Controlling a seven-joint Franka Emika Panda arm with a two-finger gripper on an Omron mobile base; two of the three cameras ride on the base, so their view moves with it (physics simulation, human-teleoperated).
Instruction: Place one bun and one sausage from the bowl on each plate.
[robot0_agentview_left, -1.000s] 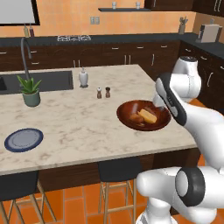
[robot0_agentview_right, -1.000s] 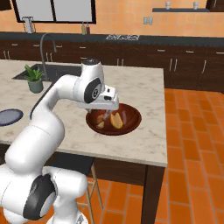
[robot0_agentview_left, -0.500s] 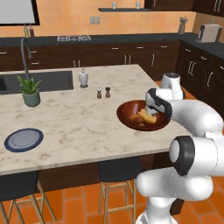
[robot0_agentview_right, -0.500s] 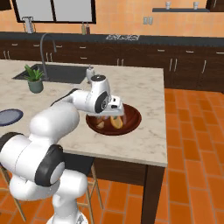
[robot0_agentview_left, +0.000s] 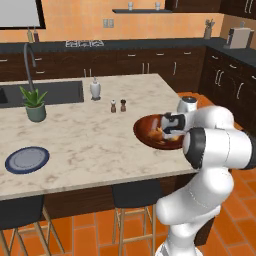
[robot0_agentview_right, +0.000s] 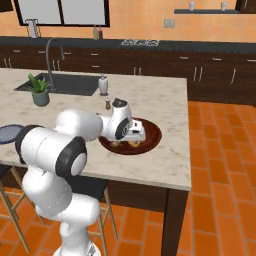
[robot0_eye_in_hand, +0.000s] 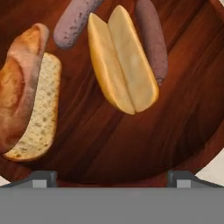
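Gripper (robot0_eye_in_hand: 112, 177) sits low over the bowl (robot0_eye_in_hand: 188, 109), its two dark fingertips at the bottom edge of the hand view, set wide apart with nothing between them. Inside the bowl, upper centre of that view: a split yellow hot-dog bun (robot0_eye_in_hand: 121, 59), lying open-side up. A purplish sausage (robot0_eye_in_hand: 75, 19) lies at the top left of the bun, a second sausage (robot0_eye_in_hand: 152, 37) along the bun's right side, touching it or just beside it; contact cannot be resolved. At the left of the frame, a crusty bread roll (robot0_eye_in_hand: 26, 92) cut lengthwise, its pale crumb face turned toward the bun. In the left base view the bowl (robot0_agentview_left: 145, 131) rests on the marble island counter (robot0_agentview_left: 90, 145) at centre right, with the arm's wrist over its right half. A blue-grey plate (robot0_agentview_left: 27, 160) lies at the lower left of the counter, well apart from the bowl. A potted plant (robot0_agentview_left: 35, 104) stands at the left, and salt and pepper shakers (robot0_agentview_left: 118, 106) near the centre.
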